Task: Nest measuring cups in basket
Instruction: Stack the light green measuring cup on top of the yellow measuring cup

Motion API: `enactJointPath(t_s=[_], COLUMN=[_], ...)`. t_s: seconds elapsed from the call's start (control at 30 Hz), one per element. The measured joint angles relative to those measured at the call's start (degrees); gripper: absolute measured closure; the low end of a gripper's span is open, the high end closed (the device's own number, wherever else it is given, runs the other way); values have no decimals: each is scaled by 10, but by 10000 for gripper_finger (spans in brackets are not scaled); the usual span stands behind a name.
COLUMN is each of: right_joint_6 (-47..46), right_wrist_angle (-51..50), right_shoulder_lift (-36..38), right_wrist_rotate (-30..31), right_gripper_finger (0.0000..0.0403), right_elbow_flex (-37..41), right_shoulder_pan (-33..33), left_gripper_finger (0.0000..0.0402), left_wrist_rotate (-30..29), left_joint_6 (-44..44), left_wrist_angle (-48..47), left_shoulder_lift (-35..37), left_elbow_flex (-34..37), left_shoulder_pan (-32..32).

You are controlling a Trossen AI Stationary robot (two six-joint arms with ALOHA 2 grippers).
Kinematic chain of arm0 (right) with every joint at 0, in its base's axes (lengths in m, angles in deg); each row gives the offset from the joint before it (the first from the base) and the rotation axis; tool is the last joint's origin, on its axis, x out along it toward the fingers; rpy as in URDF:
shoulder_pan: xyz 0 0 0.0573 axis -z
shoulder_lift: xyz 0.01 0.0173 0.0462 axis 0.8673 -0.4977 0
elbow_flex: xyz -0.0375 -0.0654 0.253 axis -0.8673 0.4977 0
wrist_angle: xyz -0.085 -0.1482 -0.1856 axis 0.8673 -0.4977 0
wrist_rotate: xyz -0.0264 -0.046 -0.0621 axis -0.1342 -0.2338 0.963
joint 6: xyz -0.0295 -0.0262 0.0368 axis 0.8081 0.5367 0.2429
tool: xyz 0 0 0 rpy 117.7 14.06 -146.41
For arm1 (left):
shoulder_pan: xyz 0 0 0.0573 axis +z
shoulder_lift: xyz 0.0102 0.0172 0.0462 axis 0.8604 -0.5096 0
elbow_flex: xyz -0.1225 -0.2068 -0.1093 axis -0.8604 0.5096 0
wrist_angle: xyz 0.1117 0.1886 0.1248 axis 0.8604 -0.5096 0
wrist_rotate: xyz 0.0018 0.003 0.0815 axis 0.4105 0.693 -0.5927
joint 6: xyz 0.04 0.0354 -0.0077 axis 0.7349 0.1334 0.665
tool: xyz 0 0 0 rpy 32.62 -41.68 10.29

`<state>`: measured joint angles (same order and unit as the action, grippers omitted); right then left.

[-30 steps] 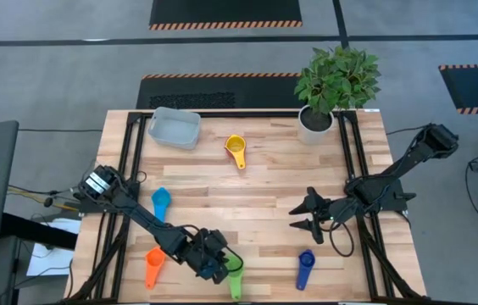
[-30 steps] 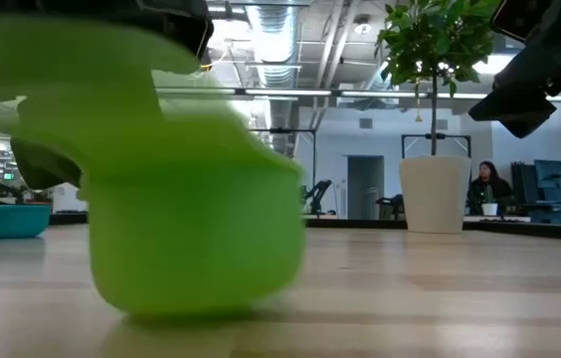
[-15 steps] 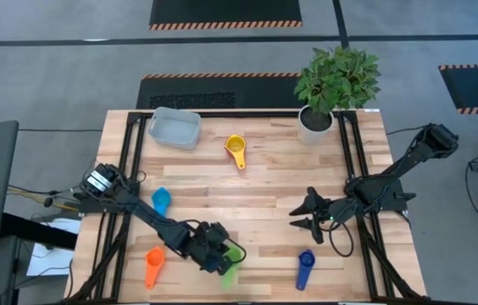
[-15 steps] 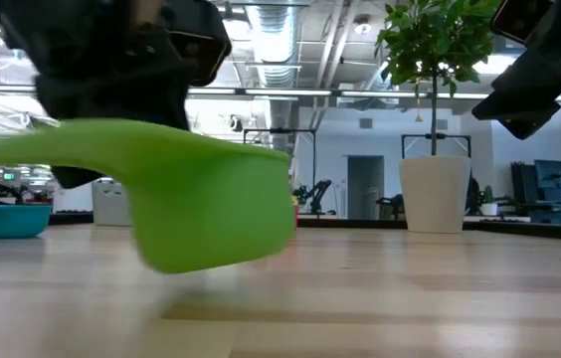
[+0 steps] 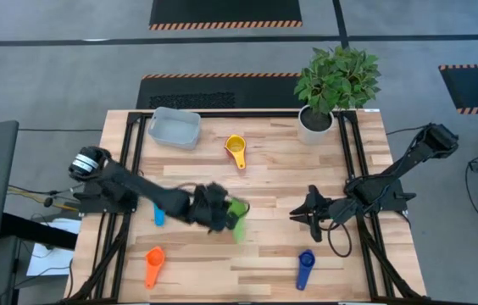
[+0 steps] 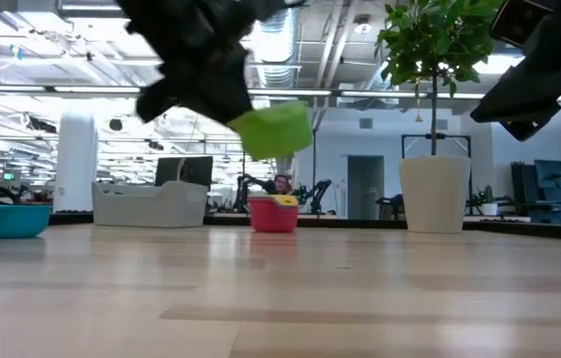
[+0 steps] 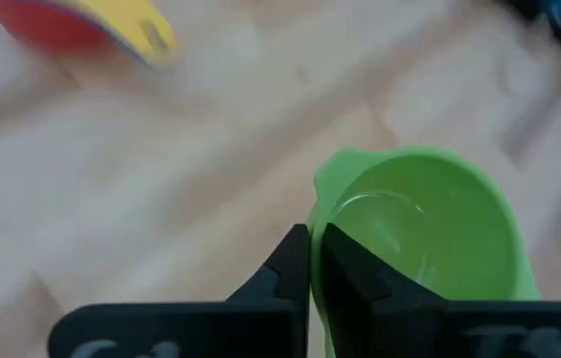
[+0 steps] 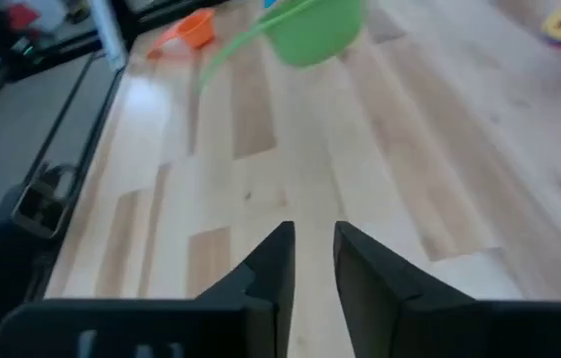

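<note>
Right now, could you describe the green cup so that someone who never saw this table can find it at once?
Start at the middle of the wooden table. There the left hand is shut on the green cup, lifted clear of the boards. It is the only cup in the air; the orange cup and dark blue cup lie flat near the front edge.

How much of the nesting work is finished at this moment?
Done: the yellow cup is nested in the red one; the basket looks empty. In hand: the left gripper is shut on the green cup, lifted off the table. Left: the yellow-and-red cups, light blue, orange and dark blue cups lie on the table. The right gripper waits.
</note>
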<state>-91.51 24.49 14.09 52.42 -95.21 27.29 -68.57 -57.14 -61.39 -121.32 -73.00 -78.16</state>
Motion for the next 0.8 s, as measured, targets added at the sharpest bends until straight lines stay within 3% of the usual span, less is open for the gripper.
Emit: enactJointPath(t_s=[0.33,0.5,0.8], right_joint_6=[-20,-16,-14], right_wrist_angle=[-3,-7,-31], right_shoulder_lift=[-1,-1,-1], right_wrist_rotate=[37,38,53], right_gripper_finger=[333,334,334], right_elbow_flex=[0,0,0], right_shoulder_pan=[0,0,0], left_gripper_finger=[401,401,401], left_wrist_rotate=[-18,93,107], left_joint_6=[152,296,249], left_wrist_angle=[68,94,76], left_shoulder_lift=[8,5,-10], left_elbow_flex=[0,-17,-18], left_shoulder_pan=[190,278,369])
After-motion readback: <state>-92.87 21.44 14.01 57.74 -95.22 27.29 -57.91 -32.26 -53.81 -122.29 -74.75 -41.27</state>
